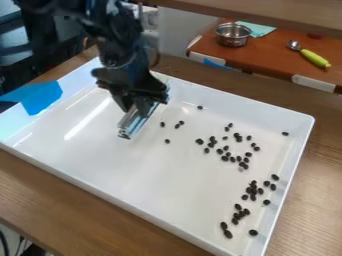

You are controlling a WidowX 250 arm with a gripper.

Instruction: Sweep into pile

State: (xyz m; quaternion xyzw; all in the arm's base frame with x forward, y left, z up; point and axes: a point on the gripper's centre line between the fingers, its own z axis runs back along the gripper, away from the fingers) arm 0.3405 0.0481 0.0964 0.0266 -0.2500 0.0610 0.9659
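Note:
The black gripper (141, 102) hangs over the upper left part of the white tray (133, 172), shut on a shiny metallic sweeping tool (137, 121). The tool slants down and to the left, its lower end close to the tray floor; whether it touches cannot be told. Dark beans (238, 159) lie scattered over the right half of the tray. A denser clump (252, 191) is near the right wall, with more beans toward the lower right corner. A few single beans (162, 124) lie just right of the tool.
Raised walls surround the tray, with blue tape (41, 97) over its left side. Beyond the wooden table (320, 130), a brown surface holds a metal pot (233, 34), a teal cloth (259, 29) and a spoon with a green handle (314, 58).

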